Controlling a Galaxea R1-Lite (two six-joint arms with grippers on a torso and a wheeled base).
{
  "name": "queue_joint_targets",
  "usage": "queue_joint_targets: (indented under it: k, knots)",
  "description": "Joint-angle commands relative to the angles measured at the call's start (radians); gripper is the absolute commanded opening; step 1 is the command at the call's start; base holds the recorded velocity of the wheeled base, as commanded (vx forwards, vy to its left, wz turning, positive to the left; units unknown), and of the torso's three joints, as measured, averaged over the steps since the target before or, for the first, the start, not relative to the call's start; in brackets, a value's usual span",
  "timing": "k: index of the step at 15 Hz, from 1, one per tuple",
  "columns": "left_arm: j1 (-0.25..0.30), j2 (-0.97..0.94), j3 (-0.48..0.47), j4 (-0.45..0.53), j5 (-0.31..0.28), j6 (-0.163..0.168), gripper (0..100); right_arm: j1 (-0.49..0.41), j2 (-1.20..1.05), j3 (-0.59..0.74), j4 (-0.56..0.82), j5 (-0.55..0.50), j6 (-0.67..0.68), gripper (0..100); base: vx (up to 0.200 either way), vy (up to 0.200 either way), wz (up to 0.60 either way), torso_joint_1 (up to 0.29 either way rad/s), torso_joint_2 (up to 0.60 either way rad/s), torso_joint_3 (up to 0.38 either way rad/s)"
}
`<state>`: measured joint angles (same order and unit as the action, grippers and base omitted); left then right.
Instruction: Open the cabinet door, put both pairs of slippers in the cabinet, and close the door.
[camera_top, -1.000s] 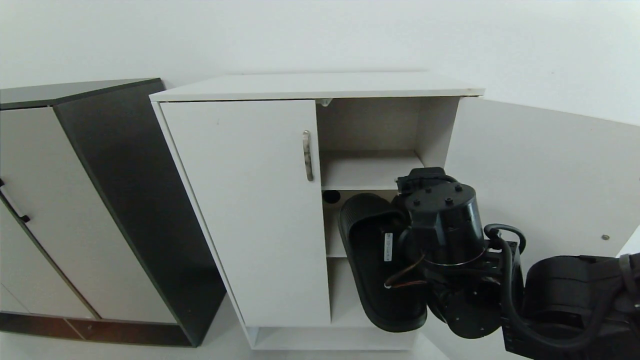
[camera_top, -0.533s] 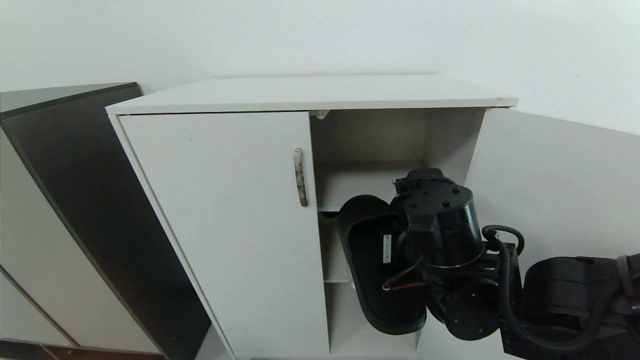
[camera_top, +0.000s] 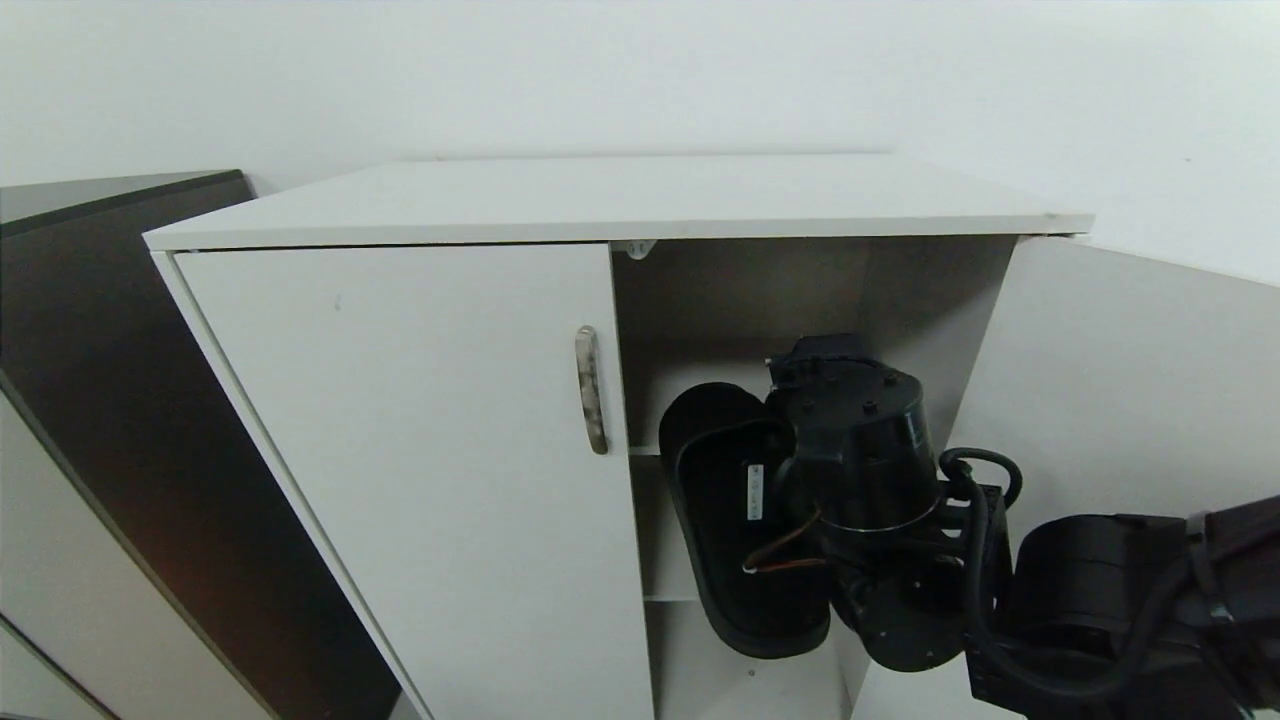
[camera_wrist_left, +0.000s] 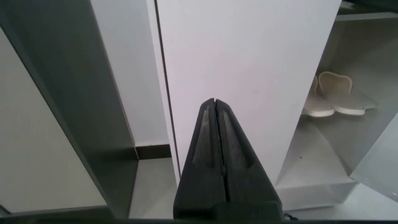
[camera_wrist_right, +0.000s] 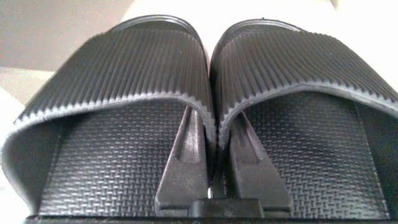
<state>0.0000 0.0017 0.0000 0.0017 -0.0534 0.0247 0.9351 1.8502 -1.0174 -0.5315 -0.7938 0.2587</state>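
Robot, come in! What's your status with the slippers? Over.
Right gripper shut on black slippers, at the cabinet opening. Left gripper shut, empty. White slippers on a shelf inside. Right door open, left door shut.

Saw black slippers (camera_wrist_right: 124, 74), straps ribbed, footbeds cross-hatched; white cabinet (camera_top: 400, 450) with dull silver handle (camera_top: 591, 390); off-white slippers (camera_wrist_left: 336, 99); dark grey cabinet (camera_top: 100, 400), pale-fronted.
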Motion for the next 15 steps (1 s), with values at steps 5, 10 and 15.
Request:
queue_joint_targets:
  k: [5,10,15]
  knots:
    - [0.0,0.0,0.0,0.0,0.0,0.0,0,-0.127,0.165,-0.22,0.051,0.013,-0.041,0,0.0,0.0,0.0,0.0,0.0,0.0]
    - [0.0,0.0,0.0,0.0,0.0,0.0,0,-0.167,0.238,-0.388,0.148,0.03,-0.039,0,0.0,0.0,0.0,0.0,0.0,0.0]
    - [0.0,0.0,0.0,0.0,0.0,0.0,0,-0.208,0.3,-0.549,0.228,0.084,-0.042,0,0.0,0.0,0.0,0.0,0.0,0.0]
